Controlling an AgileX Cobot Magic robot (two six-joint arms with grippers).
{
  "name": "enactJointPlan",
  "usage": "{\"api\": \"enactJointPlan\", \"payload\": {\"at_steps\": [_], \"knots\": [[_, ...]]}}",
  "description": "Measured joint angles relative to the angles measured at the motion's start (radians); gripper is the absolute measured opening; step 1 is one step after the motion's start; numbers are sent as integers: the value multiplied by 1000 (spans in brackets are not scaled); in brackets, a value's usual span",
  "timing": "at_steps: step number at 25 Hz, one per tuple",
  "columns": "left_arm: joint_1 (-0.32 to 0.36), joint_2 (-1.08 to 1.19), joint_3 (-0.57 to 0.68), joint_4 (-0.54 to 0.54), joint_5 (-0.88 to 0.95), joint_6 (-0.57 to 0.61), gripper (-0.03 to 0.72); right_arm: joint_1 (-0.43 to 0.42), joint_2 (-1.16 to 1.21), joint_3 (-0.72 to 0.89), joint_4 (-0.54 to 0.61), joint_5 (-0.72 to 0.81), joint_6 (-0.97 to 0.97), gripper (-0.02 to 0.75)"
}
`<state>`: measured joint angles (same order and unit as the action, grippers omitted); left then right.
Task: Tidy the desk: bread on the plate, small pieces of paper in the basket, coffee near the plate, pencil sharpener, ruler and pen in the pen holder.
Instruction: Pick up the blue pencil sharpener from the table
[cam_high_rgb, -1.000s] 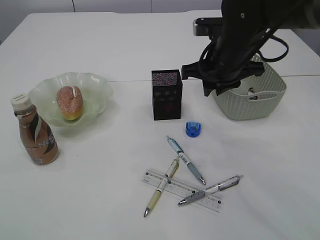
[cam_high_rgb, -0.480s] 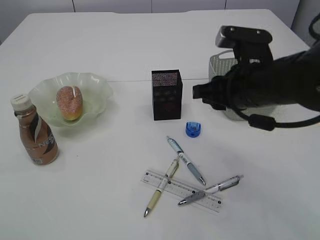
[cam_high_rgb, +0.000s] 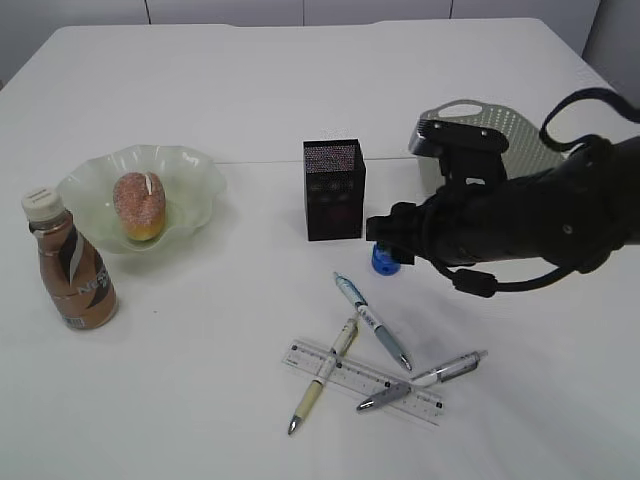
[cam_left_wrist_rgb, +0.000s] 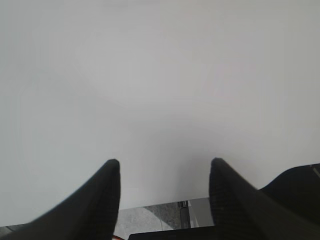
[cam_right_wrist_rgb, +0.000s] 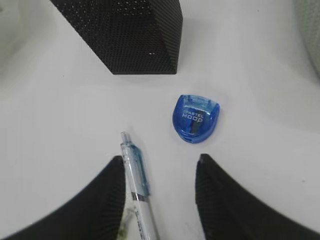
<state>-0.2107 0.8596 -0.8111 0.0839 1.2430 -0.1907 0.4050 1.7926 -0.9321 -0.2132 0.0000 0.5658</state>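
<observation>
The blue pencil sharpener (cam_right_wrist_rgb: 196, 118) lies on the table just ahead of my right gripper (cam_right_wrist_rgb: 159, 159), which is open and empty. In the exterior view the right gripper (cam_high_rgb: 386, 238) hangs over the sharpener (cam_high_rgb: 382, 262) beside the black mesh pen holder (cam_high_rgb: 333, 190). A light-blue pen (cam_right_wrist_rgb: 136, 170) lies on the table below the right gripper. Three pens (cam_high_rgb: 372, 322) and a clear ruler (cam_high_rgb: 340, 371) lie crossed near the front. Bread (cam_high_rgb: 138, 205) sits on the green plate (cam_high_rgb: 190, 165), with the coffee bottle (cam_high_rgb: 72, 270) beside it. My left gripper (cam_left_wrist_rgb: 165, 162) is open over bare table. No paper pieces show.
The grey basket (cam_high_rgb: 500, 135) stands at the back right, partly behind the right arm. The pen holder (cam_right_wrist_rgb: 130, 30) is close ahead of the right gripper. The table's front edge shows below the left gripper.
The right arm has swung from above the basket leftward and down to the sharpener, and its jaws have opened wider. The left gripper has not moved.
</observation>
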Motion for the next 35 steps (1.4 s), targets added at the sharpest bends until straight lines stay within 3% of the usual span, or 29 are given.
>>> {"api": "enactJointPlan", "payload": {"at_steps": [3,6,35], "knots": [[0,0,0,0,0,0,408,0,45,0,40,-74,0,525],[0,0,0,0,0,0,407,0,68,0,49,-126,0,575],[0,0,0,0,0,-3,407,-47,188,-117,48,-162,-135,585]]}}
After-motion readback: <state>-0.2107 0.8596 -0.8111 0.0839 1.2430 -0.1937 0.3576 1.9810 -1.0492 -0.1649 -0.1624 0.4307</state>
